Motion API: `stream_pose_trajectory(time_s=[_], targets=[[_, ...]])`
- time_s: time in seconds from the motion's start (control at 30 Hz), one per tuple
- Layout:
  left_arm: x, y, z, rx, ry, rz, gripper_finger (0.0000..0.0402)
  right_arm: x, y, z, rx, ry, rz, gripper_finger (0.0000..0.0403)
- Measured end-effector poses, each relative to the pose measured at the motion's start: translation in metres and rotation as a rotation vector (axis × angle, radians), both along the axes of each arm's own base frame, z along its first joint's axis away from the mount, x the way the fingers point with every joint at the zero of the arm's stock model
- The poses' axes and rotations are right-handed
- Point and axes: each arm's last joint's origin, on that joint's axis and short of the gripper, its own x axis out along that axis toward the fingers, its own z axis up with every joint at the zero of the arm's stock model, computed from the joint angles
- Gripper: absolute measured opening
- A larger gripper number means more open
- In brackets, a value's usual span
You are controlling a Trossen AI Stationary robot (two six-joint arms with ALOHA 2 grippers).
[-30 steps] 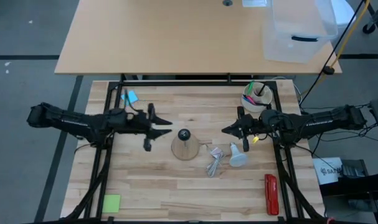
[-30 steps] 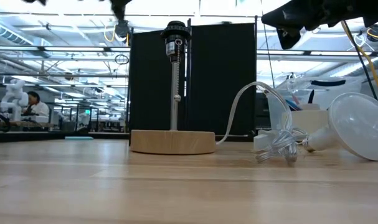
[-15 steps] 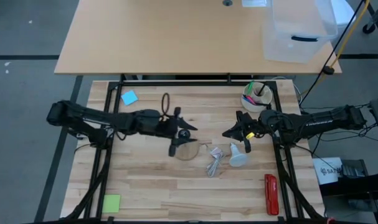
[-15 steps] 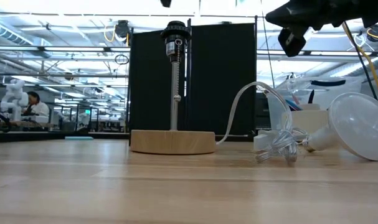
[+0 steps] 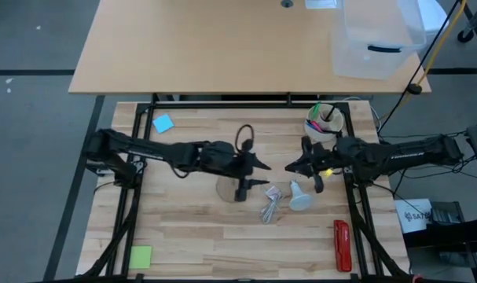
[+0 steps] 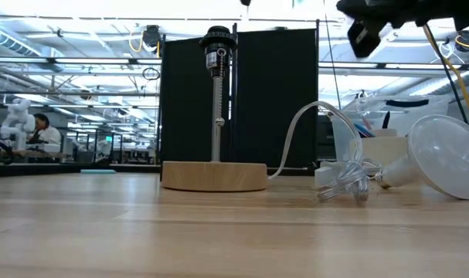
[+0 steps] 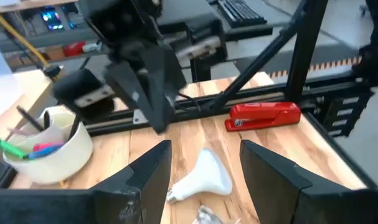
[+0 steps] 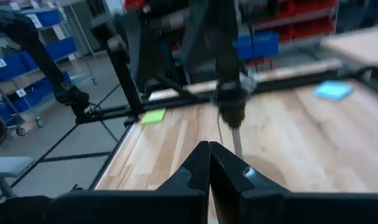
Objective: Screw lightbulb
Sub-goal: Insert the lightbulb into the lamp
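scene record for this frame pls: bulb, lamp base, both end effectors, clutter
lightbulb: lying on its side on the table, ungrasped, beside the clear cord
lamp base: wooden disc, upright stem, socket empty
left end effector: open, above the lamp base, facing the bulb
right end effector: shut, empty, raised just behind the bulb
clutter: cup of pens, red stapler, blue note, green note

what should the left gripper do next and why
Probably lower toward the lightbulb and close on it. The bulb lies untouched on the table beside the clear cord, and the left gripper hangs open above the lamp base, while the right gripper waits shut nearby.
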Motion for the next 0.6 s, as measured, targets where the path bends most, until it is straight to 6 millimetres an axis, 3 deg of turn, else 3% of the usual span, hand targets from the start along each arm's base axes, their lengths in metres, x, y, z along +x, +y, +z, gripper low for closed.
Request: stream_pose_trajectory(time_s=[0.3, 0.6], targets=[[0.029, -0.003, -0.01, 0.162, 0.121, -0.052, 0.0197, -0.042, -0.009, 0.041, -0.135, -0.16, -0.162, 0.0], [0.06, -0.003, -0.022, 0.331, 0.188, -0.052, 0.0197, -0.065, -0.01, 0.063, -0.214, -0.274, -0.198, 0.0]])
